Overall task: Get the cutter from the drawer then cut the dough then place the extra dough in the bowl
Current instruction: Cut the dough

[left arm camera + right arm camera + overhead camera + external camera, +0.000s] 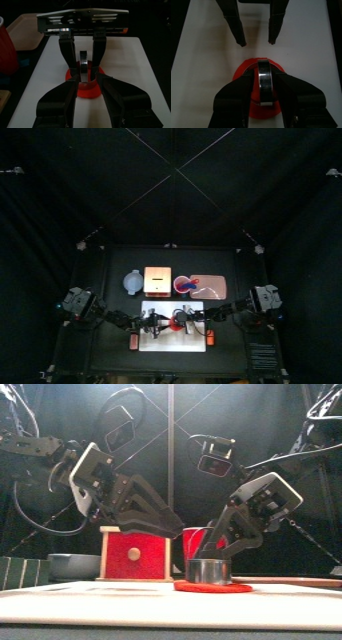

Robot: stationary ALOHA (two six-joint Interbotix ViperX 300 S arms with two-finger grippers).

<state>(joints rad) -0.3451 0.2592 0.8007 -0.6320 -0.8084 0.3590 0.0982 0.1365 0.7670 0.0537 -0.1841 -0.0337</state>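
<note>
I read the right end effector [264,79] clamped on the cutter [265,89], which stands on the dough [246,70] — left end effector [256,43] at its 9 o'clock, jaws apart, empty.

Round metal cutter [207,570] is sitting upright right on the flat red dough [230,588], which lies on the white board [301,594]. Further back there's the pale wooden box [134,554], red drawer front facing forward. The blue-grey bowl [74,565] sits just left of it.
</note>
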